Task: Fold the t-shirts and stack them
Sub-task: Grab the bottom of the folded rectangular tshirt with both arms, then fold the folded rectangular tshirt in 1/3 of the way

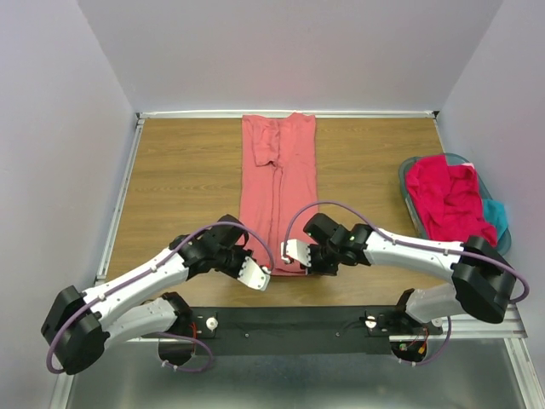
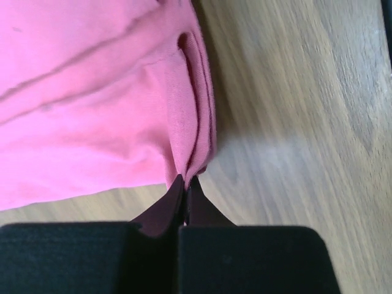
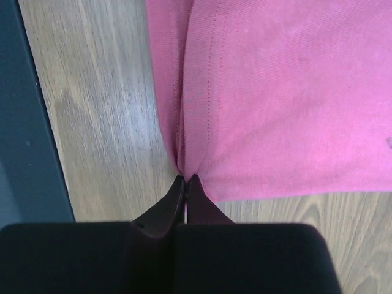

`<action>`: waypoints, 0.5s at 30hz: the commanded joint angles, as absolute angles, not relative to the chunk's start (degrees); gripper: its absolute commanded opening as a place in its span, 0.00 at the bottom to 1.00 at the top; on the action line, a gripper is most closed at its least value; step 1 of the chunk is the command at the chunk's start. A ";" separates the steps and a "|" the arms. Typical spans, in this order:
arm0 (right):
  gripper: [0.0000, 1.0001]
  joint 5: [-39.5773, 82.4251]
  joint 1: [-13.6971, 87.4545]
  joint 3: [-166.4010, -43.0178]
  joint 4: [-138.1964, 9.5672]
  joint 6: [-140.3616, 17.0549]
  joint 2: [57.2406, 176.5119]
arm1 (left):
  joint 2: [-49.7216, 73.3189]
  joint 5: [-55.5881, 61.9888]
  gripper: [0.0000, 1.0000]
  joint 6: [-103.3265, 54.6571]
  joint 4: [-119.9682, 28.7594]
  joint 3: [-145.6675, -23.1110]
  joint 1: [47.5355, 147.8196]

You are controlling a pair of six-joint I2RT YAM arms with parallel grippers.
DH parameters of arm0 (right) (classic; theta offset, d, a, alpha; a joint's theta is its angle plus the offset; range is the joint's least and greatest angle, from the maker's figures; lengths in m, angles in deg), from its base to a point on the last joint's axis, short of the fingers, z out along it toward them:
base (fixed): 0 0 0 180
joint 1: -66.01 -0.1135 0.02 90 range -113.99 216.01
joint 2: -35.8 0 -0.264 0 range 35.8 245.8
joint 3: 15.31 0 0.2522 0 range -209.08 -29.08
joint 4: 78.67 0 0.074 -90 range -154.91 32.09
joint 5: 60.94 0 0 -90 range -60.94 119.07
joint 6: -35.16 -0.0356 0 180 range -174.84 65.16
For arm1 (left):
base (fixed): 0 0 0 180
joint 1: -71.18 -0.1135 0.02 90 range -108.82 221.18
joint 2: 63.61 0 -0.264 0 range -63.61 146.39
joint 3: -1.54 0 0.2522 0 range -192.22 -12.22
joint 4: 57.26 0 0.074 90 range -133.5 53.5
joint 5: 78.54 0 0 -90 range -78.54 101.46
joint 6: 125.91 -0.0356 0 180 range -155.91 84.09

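A large salmon-pink t-shirt point(image 1: 278, 170) lies folded into a long narrow strip down the middle of the table, sleeves tucked in at the far end. My left gripper point(image 1: 255, 274) is at its near left corner, and in the left wrist view it point(image 2: 185, 179) is shut on a pinched fold of the pink cloth point(image 2: 92, 110). At the near right corner, my right gripper point(image 1: 295, 252) is likewise shut point(image 3: 185, 177) on the stitched hem of the same shirt point(image 3: 288, 92). A magenta-red t-shirt point(image 1: 447, 200) and a teal one point(image 1: 497, 213) lie bundled in the basket.
The round teal plastic basket point(image 1: 407, 189) stands at the right edge of the wooden table point(image 1: 179, 179). A metal rail point(image 1: 119, 200) runs along the left side, and white walls close in the back and both sides.
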State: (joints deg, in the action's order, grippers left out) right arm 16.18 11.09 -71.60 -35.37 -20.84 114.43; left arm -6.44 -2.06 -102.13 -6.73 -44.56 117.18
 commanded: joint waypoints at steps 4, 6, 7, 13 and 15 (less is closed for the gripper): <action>0.01 16.85 12.65 -76.97 -29.58 -21.97 114.02 | -9.64 -5.68 0.00 -102.00 -0.52 -49.93 115.22; 0.00 16.76 13.53 -78.82 -29.05 -20.65 114.89 | -9.64 -6.03 0.00 -102.97 -1.05 -50.01 113.37; 0.00 16.67 14.84 -79.60 -28.44 -19.52 115.16 | -9.29 -6.64 0.00 -103.76 -1.14 -50.27 111.80; 0.01 15.09 20.64 -87.34 -26.50 -14.86 118.67 | -4.73 -9.97 0.00 -104.73 -4.03 -53.87 104.95; 0.00 15.44 21.70 -89.44 -26.33 -13.27 119.90 | -2.53 -10.60 0.00 -105.61 -5.35 -55.54 103.44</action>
